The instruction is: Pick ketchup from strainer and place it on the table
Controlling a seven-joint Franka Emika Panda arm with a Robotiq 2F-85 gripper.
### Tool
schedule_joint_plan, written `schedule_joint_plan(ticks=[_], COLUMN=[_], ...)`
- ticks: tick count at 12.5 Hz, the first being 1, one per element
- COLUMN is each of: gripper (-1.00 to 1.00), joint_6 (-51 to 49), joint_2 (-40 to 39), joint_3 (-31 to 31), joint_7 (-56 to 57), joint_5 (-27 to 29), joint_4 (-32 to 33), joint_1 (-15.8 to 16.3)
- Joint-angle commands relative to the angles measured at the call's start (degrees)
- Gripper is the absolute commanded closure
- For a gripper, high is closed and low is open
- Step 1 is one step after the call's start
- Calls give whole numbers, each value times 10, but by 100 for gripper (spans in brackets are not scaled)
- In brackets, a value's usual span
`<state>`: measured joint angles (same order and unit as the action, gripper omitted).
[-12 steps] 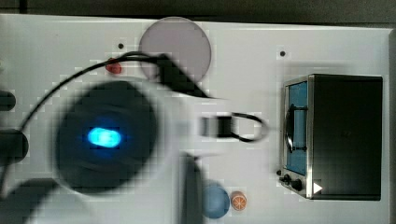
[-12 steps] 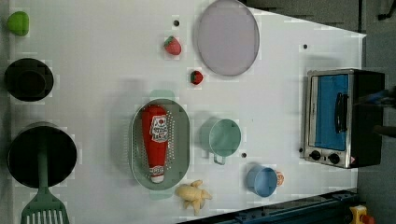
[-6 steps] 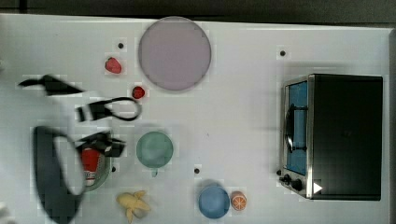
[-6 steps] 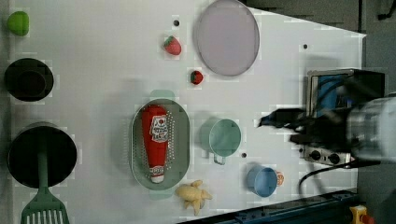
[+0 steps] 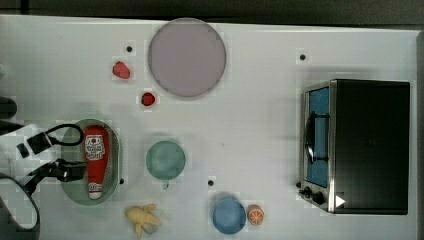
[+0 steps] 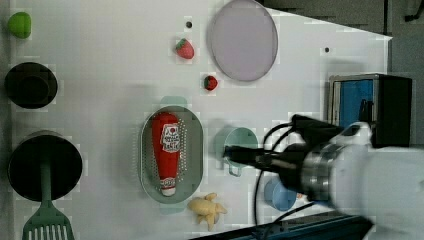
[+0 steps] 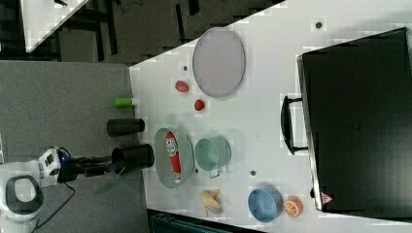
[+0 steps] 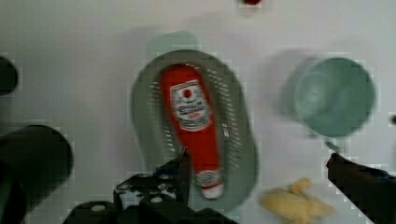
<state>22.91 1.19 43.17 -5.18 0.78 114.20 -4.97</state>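
Observation:
The red ketchup (image 5: 96, 159) with a white cap lies lengthwise in the pale green strainer (image 5: 114, 150) on the white table (image 5: 260, 115). The wrist view looks straight down on the ketchup (image 8: 194, 123) and the strainer (image 8: 238, 112). My gripper (image 8: 258, 159) hangs open well above them, one finger beside the bottle's cap end and the other out past the green cup. It holds nothing. The gripper (image 5: 56, 159) sits by the strainer in the top view, and in the left view the gripper (image 6: 232, 154) overlaps the cup.
A round green cup (image 5: 165, 159) stands beside the strainer. A toy banana (image 5: 141, 219), a blue bowl (image 5: 229, 215) and an orange half (image 5: 255, 215) lie near the table edge. Two strawberries (image 5: 121, 70), a purple plate (image 5: 186, 57) and a toaster oven (image 5: 357, 145) are farther off. Black cups (image 6: 30, 85) stand nearby.
The arm has swung across the top view from the middle to the top view's left and come over the strainer. The ketchup and strainer have not moved.

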Motion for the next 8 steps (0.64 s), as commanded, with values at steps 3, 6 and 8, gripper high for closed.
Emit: schedule_joint_plan(ticks=[3,6,8], gripper=[-100,-100,-100], joint_6=[153,254,300], joint_2=[-58,-112,-157], joint_3=[39,38,33], joint_7=[-22,-22,-30], joint_5=[-19,-87,-125], joint_4=[102,142,146], joint_1=[-5,-5,-5])
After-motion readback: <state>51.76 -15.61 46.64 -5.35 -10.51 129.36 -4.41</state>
